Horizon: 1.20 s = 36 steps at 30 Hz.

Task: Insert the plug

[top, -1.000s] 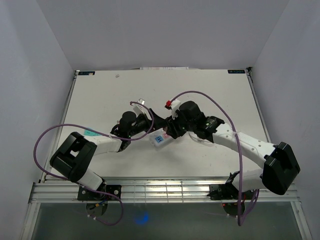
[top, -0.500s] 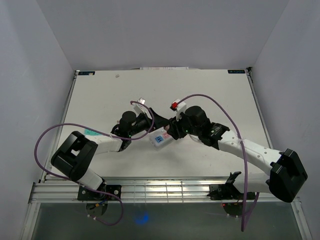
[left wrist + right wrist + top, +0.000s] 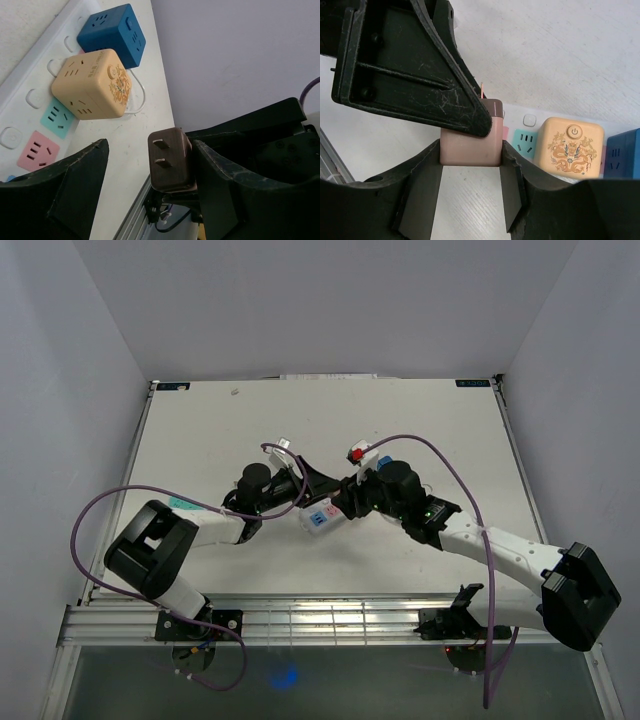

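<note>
The plug [image 3: 170, 160] is a brownish-pink cube with two flat prongs. My right gripper [image 3: 471, 152] is shut on the plug [image 3: 469, 146], one finger on each side. My left gripper [image 3: 150, 150] is open around the same plug: its right finger [image 3: 225, 175] lies against the cube, and a wide gap separates the left finger [image 3: 75, 180] from it. Both grippers meet over the white power strip [image 3: 320, 518] in the top view, where the plug itself is hidden. A free pink socket [image 3: 37, 150] and a teal socket [image 3: 57, 118] show on the strip.
A yellow cube adapter [image 3: 92, 85] with a dragon print and a blue cube adapter [image 3: 112, 32] sit plugged into the strip further along. The yellow adapter [image 3: 572, 147] stands just right of the plug. Purple cables loop over both arms. The table's front rail [image 3: 330, 620] runs near the arm bases.
My right wrist has swung a little to the right and nearer while its fingers stay at the strip. My left jaws have narrowed slightly around the plug.
</note>
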{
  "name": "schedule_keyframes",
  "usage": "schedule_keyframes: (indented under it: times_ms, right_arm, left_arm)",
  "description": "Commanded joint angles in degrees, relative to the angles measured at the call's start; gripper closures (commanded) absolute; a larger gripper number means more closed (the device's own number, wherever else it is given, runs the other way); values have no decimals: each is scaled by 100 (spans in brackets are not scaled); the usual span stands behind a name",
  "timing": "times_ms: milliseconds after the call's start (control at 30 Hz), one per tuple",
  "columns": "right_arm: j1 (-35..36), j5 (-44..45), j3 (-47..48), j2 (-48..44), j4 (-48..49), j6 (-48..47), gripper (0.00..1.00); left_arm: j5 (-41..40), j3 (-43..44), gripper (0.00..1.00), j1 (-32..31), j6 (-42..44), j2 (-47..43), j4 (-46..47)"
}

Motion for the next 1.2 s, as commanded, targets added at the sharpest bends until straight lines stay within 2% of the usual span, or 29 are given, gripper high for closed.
schedule_keyframes:
  times_ms: [0, 133, 167, 233, 267, 333, 533, 600, 733, 900, 933, 1067, 1167]
  right_arm:
    - [8, 136, 21, -123, 1075, 36, 92]
    - [8, 356, -119, -105, 1294, 36, 92]
    - [0, 374, -146, -114, 1338, 36, 92]
    - [8, 391, -216, -132, 1487, 44, 92]
    - [8, 391, -269, -140, 1523, 62, 92]
    - [8, 418, -304, -123, 1620, 79, 92]
    - [61, 663, -427, -123, 1839, 53, 91]
    - [61, 725, -584, -193, 1944, 36, 87]
    - [70, 787, -875, -378, 2305, 9, 70]
    - [87, 603, -1270, -457, 2981, 184, 59]
    - [87, 550, -1376, -431, 3095, 220, 55]
    - [122, 418, -1429, -264, 3333, 255, 50]
    - [158, 435, -1517, -246, 3500, 247, 45]
  left_arm:
    - [373, -173, 24, -34, -239, -17, 147]
    - [452, -287, 37, -34, -371, -18, 332]
    - [487, -305, 44, -34, -424, -9, 446]
    - [514, -357, 50, -34, -468, 43, 543]
    - [514, -366, 57, -34, -503, 61, 648]
    - [558, -384, 64, -34, -538, 114, 728]
    - [637, -454, 68, -34, -732, 158, 921]
    - [628, -516, 70, -34, -802, 167, 1027]
    - [671, -621, 70, -26, -1074, 263, 1246]
    - [926, -700, 75, 150, -1434, 649, 1835]
    - [1014, -761, 81, 176, -1609, 720, 2149]
    - [1164, -867, 91, 291, -1935, 1010, 2766]
    - [1217, -867, 95, 309, -2006, 1142, 2881]
